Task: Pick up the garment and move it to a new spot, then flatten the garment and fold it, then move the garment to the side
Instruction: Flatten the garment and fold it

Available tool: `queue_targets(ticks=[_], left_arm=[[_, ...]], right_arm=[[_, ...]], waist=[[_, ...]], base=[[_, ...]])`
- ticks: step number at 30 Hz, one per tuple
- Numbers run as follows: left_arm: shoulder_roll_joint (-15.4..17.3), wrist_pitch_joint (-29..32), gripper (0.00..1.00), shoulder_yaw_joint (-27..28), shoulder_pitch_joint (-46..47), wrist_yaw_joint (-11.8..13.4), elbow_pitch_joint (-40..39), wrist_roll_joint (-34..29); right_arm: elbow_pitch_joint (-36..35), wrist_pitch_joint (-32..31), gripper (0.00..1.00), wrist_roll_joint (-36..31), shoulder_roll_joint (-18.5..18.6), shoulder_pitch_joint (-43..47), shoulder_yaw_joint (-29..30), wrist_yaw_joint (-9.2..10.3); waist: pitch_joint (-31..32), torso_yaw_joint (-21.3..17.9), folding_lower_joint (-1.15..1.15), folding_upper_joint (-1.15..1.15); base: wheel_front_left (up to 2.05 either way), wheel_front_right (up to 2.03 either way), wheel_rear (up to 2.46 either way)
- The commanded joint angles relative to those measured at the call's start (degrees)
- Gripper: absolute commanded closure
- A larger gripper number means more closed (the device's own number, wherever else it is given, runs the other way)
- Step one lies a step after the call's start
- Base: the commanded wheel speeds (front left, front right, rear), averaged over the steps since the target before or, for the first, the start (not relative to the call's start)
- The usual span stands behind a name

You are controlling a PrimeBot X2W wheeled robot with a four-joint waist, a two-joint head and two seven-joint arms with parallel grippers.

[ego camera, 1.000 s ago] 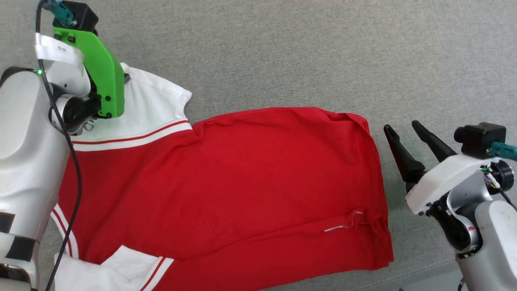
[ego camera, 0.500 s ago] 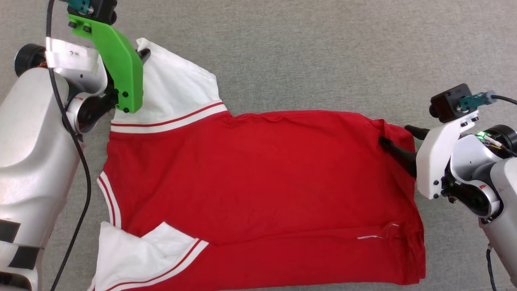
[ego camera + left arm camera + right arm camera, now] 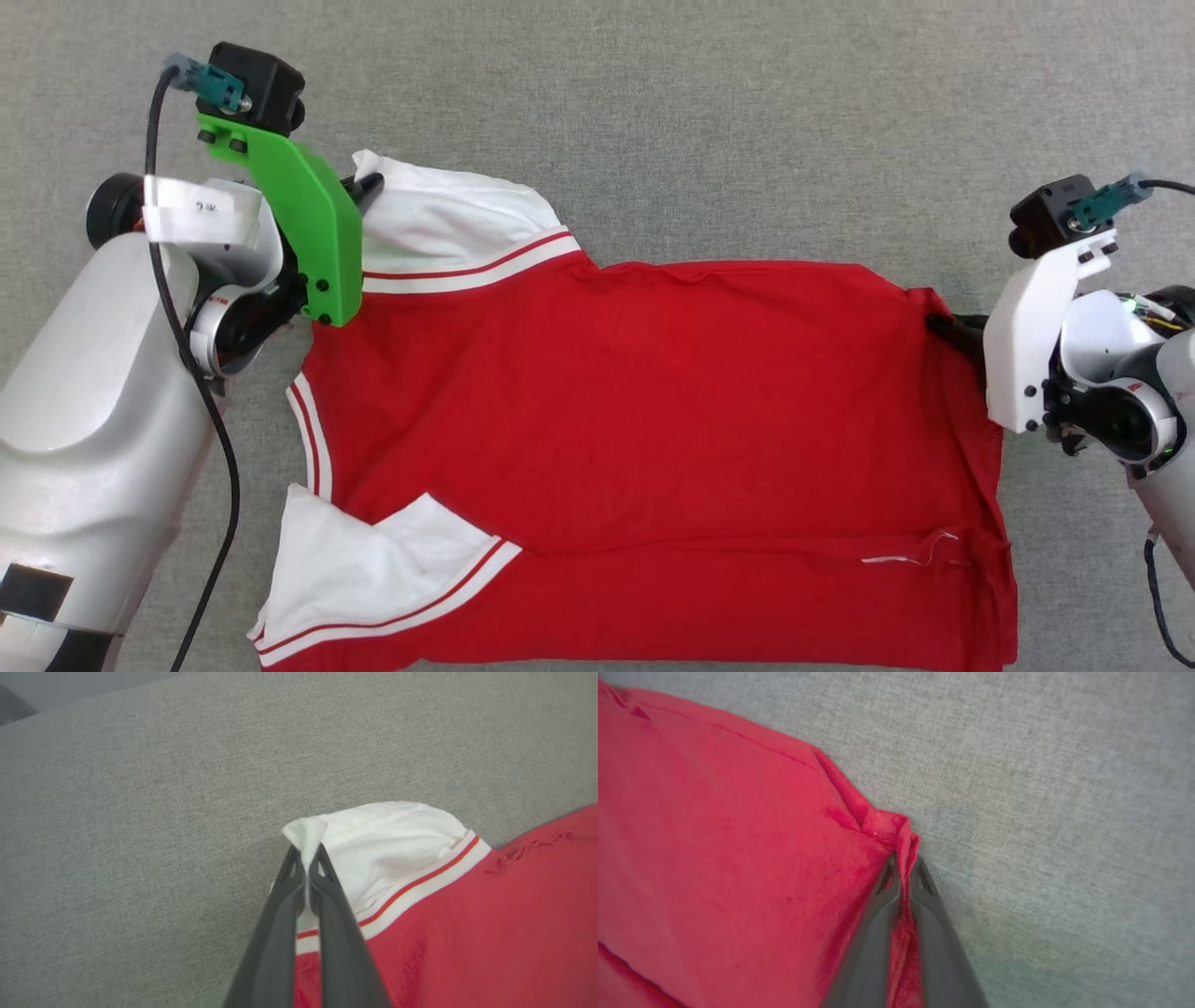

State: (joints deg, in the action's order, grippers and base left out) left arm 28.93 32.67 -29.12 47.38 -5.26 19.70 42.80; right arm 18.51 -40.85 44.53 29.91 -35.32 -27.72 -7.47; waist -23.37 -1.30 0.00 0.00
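Left gripper [image 3: 307, 853] pinched tight on garment [image 3: 653, 420] at white sleeve [image 3: 387, 844] tip; right gripper [image 3: 905, 862] clamped on red corner.

I count one garment [image 3: 653, 420], two white sleeves [image 3: 448, 219] at ten and seven o'clock, and two grippers: left gripper [image 3: 369, 187], right gripper [image 3: 943, 327].

Bright red garment [image 3: 653, 401], white sleeves [image 3: 448, 210], red-and-white stripey trim [image 3: 467, 272], on flecked grey fabric [image 3: 747, 112]. Also a lime green bracket [image 3: 322, 233].
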Motion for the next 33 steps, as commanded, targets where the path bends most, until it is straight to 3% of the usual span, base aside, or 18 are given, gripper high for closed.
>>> queue_targets(ticks=[1, 6, 13, 27, 33], left_arm=[[0.26, -0.97, 1.00, 0.41, -1.34, 0.51, -0.38, 0.36], [0.81, -4.76, 1.00, 1.92, -4.07, 1.14, -1.56, 0.85], [2.68, -9.60, 1.00, 4.94, -13.67, 3.25, -5.98, 3.22], [4.32, -16.80, 1.00, 9.27, -43.96, 12.53, -19.05, 8.16], [3.89, -17.33, 1.00, 9.08, -51.13, 14.33, -19.86, 9.52]], right_arm=[[1.30, 0.69, 1.00, 0.14, -0.80, 1.67, -0.65, -0.02], [-0.60, 4.61, 1.00, 0.56, 0.25, 2.23, 3.59, -0.02], [-4.29, 7.63, 1.00, -0.85, 0.34, 10.32, 9.02, -0.02], [-9.97, 10.85, 1.00, -5.50, -5.59, 29.13, 16.25, -0.02], [-12.77, 11.54, 1.00, -8.54, -8.20, 35.35, 18.14, -0.02]], waist=[[1.35, 0.29, 0.00, 0.00], [4.68, 0.88, 0.00, 0.00], [10.65, 1.57, 0.00, 0.00], [16.47, 1.96, 0.00, 0.00], [16.89, 1.62, 0.00, 0.00]], base=[[0.00, 0.00, 0.00], [0.00, 0.00, 0.00], [0.00, 0.00, 0.00], [0.00, 0.00, 0.00], [0.00, 0.00, 0.00]])
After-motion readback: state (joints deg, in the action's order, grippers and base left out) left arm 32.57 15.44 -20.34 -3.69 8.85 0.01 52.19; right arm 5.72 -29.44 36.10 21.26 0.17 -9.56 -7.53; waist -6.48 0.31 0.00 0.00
